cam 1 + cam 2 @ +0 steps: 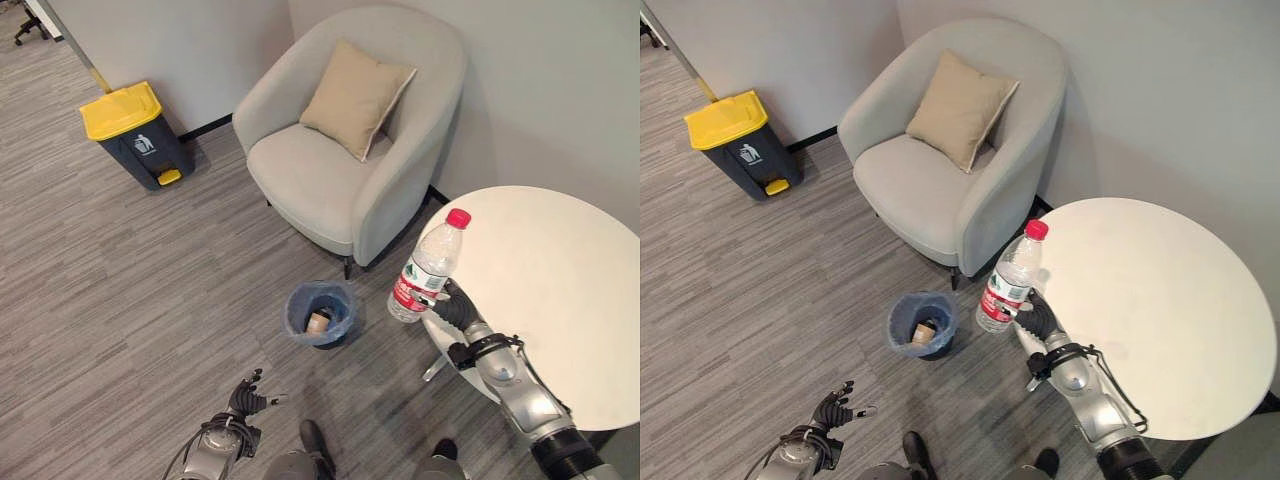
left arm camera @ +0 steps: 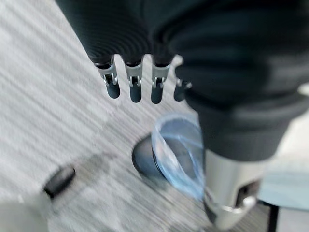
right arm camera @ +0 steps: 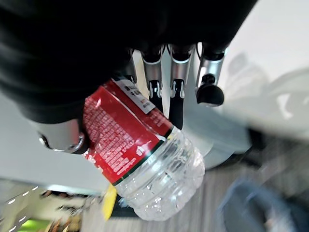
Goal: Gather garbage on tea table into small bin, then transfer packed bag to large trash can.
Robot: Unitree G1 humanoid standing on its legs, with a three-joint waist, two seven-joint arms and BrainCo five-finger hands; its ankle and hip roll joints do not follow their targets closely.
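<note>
- R hand [image 1: 452, 308] is wrapped round a clear plastic bottle [image 1: 428, 267] w/ red cap and red label; fingers curled about the lower body, at label height.
- Bottle is held clear of the round white table [image 1: 560, 290], at its edge on the armchair side; base hangs over the floor, not over the tabletop.
- Long axis near upright, tilted a bit: cap end up and leaning toward the table and the far wall, base down and toward the small bin.
- In R wrist view the bottle [image 3: 145, 164] lies across the palm, ribbed clear base sticking out past the fingers [image 3: 176, 104]; the last finger stands apart from the bottle.
- Small bin [image 1: 321, 313] w/ a blue bag liner stands on the grey floor [image 1: 120, 290], between the armchair's front and the robot, near the bottle's base but apart from it. Something brownish, cup-like, sits inside it; can't tell more.
- L hand [image 1: 247, 398] is high over the floor, well apart from the bin, fingers spread and relaxed, holding nothing. L wrist view: straight fingers [image 2: 135, 89] w/ the lined bin past them.
- Grey armchair [image 1: 350, 150] w/ a tan cushion [image 1: 355, 97] stands behind the small bin, just beside the table.
- Large dark trash can [image 1: 135, 135] w/ yellow lid, shut, by the wall, well apart from everything else.
</note>
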